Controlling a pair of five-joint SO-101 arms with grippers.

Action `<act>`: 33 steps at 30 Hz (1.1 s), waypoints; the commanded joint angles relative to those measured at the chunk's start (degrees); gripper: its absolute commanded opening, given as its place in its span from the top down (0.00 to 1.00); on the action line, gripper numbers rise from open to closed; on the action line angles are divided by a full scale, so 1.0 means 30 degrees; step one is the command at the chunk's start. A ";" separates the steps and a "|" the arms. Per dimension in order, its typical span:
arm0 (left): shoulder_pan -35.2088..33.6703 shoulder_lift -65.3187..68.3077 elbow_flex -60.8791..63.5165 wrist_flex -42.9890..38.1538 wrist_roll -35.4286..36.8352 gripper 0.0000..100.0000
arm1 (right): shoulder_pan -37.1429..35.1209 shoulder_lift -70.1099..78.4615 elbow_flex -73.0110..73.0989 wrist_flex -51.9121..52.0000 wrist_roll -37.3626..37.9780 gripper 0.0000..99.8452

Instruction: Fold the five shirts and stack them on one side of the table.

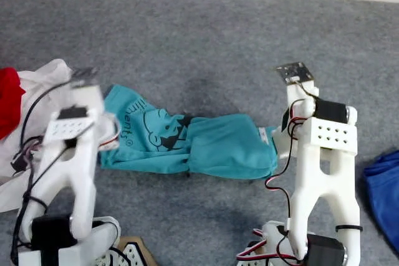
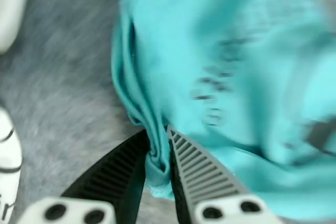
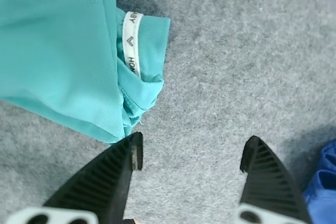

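Note:
A teal shirt [image 1: 187,141] with a dark printed figure lies bunched lengthwise across the middle of the grey table. My left gripper [image 2: 157,156] is shut on a fold of the teal shirt [image 2: 220,66] at its left end, under the left arm [image 1: 75,129]. My right gripper [image 3: 191,156] stands open just off the shirt's right end, where the collar with its white label [image 3: 129,40] lies; nothing is between its fingers [image 3: 118,174]. In the high view the right arm [image 1: 318,135] stands beside that end.
A white shirt [image 1: 43,79] and a red one [image 1: 7,101] are heaped at the left edge. A blue shirt [image 1: 383,185] lies at the right edge, its corner [image 3: 323,192] showing near my right gripper. Grey felt [image 1: 206,35] stretches behind the teal shirt.

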 commanded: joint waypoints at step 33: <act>1.9883 0.5407 -1.1209 0.2198 0.3487 0.98 | 0.4440 -0.3678 0.2154 -0.2945 0.0059 0.70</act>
